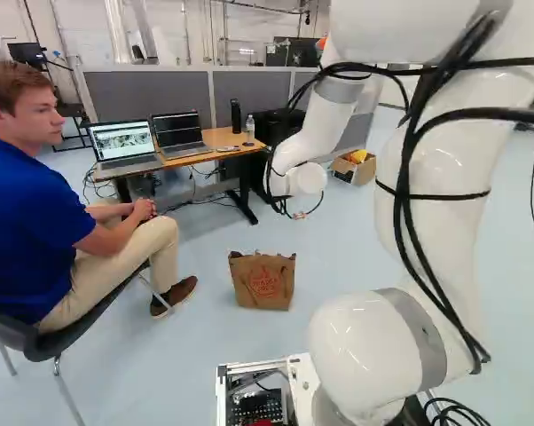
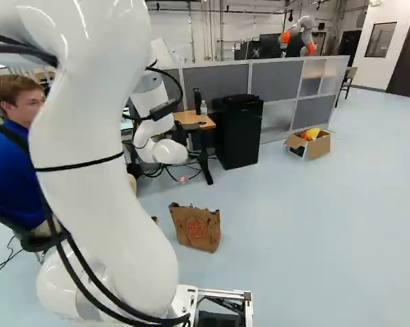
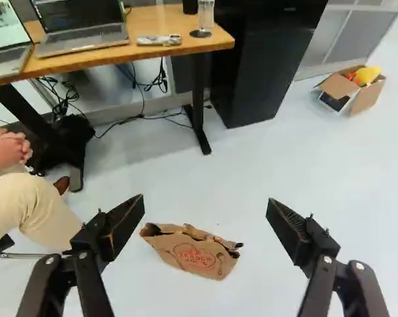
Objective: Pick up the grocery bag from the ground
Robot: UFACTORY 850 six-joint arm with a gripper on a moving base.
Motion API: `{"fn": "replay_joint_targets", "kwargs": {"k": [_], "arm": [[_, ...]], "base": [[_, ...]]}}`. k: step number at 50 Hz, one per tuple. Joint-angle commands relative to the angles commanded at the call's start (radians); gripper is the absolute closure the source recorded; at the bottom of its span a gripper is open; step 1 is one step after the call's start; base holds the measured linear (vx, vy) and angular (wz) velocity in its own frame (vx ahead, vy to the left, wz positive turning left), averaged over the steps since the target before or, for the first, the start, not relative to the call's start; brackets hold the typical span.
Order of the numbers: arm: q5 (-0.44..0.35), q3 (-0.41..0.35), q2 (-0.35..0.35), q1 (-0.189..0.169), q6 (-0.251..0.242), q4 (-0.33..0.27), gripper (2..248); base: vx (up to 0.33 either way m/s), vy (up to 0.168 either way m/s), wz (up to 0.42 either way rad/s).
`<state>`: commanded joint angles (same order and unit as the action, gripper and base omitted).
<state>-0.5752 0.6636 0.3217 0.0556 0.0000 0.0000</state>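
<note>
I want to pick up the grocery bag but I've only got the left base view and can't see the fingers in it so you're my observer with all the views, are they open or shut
Observer: Open. The wrist view shows the fingers standing wide apart, nothing gripped.
Operator: Good. From the wrist, how does the grocery bag line up with them?
Observer: Looking along the gripper, it appears between the two, off center toward the left one.
</note>
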Motion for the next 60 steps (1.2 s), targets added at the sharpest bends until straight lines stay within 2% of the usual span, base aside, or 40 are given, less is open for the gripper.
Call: {"fn": "replay_joint_targets", "kwargs": {"k": [10,20,58,60], "arm": [[0.069,0.099,0.120,0.010,0.000,0.000,3],[0.106,0.140,0.192,0.012,0.000,0.000,3],[0.114,0.259,0.434,0.013,0.000,0.000,3],[0.114,0.266,0.447,0.013,-0.012,0.000,3]], "base": [[0.000,0.000,0.000],[0.000,0.000,0.000],[0.000,0.000,0.000],[0.000,0.000,0.000]]}}
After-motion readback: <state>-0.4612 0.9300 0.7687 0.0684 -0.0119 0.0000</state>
